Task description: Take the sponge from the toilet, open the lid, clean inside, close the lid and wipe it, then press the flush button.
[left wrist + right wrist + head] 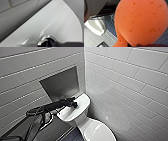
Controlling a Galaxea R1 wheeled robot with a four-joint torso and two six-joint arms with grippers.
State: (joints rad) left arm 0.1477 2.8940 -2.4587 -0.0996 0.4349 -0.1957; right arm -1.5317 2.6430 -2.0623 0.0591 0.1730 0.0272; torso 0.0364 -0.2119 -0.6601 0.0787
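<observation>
In the head view a white glossy ceramic toilet (86, 122) stands at the lower centre of the frame, in a corner of white-tiled walls (130, 79). Its white oval plastic lid (97, 132) is down over the bowl. A grey recessed metal niche (61, 84) sits in the wall left of centre, above the tank. The black left arm comes in from the lower left. The left gripper (74, 104) is low over the flat white tank top (68, 114) near the middle of the frame; whether it is spread or pressed together cannot be told. The left wrist view shows the small round chrome flush button (46, 39) set in that tank top, with the gripper's dark tip right at it. In the right wrist view the right gripper (142, 45) pinches the soft orange-red sponge (140, 22), held in the air well above the dark blue tiled floor (161, 38).
</observation>
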